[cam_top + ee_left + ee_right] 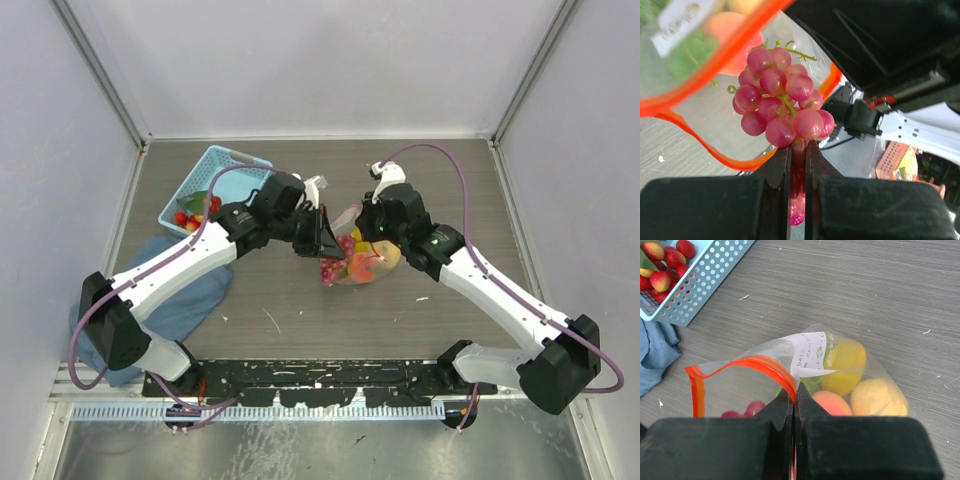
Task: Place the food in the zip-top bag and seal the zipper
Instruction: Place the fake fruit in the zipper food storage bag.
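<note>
lt-blue basket (705, 275) far-L | blue cloth (655, 355) beside it | grey table (300, 300)

I see the bag (740, 390) as thin clear plastic, crinkled and shiny, with a smooth orange-red plastic zipper strip (757, 362). A white printed label (812, 350) on it looks like paper. The grapes (782, 107) are glossy, smooth pink-purple beads on a thin green stem. Through the film the peach (832, 402) and lemon (845, 367) look matt. The berries (665, 265) shine. The table (865, 285) is matt grey wood grain. Toward its far left corner the basket (705, 277) is light blue perforated plastic, and the cloth (657, 352) is soft, rumpled blue fabric. The left gripper (798, 152) and right gripper (795, 400) are matt black and scuffed.
</note>
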`<state>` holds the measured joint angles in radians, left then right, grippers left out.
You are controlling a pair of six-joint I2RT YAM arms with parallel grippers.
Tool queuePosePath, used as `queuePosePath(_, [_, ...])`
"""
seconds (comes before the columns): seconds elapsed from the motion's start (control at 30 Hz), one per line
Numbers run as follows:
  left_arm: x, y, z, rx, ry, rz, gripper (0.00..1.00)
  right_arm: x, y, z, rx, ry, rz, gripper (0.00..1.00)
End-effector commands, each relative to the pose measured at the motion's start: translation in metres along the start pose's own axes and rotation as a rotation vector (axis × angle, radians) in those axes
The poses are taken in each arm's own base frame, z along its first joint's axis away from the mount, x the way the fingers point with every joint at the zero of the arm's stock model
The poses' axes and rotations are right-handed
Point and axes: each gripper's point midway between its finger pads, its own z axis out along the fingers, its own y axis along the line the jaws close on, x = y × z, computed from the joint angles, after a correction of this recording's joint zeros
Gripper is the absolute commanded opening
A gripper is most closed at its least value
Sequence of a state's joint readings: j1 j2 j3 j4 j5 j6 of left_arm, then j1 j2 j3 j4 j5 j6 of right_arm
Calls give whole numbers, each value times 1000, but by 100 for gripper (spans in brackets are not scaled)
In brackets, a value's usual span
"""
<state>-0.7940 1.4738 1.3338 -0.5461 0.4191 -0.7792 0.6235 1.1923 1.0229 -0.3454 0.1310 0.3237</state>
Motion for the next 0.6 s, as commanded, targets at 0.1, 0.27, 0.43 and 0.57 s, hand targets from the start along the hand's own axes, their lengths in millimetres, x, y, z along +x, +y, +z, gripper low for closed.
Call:
queuePosePath(0.1, [-51,-1,-9,-85,-214,13,5,-16,14,-15,-80,-64,32,1])
queuePosePath(0.27, [-53,1,9,-77,-187,4,6,-19,21,-21,-118,-69,42,1])
queuePosePath(0.43, [-49,3,27,-63,-136,-19,5,-23,27,-24,-145,-73,46,1])
queuePosePath(0.57, [-55,15,33,-107,-173,-23,5,-23,31,-25,-164,-68,52,1])
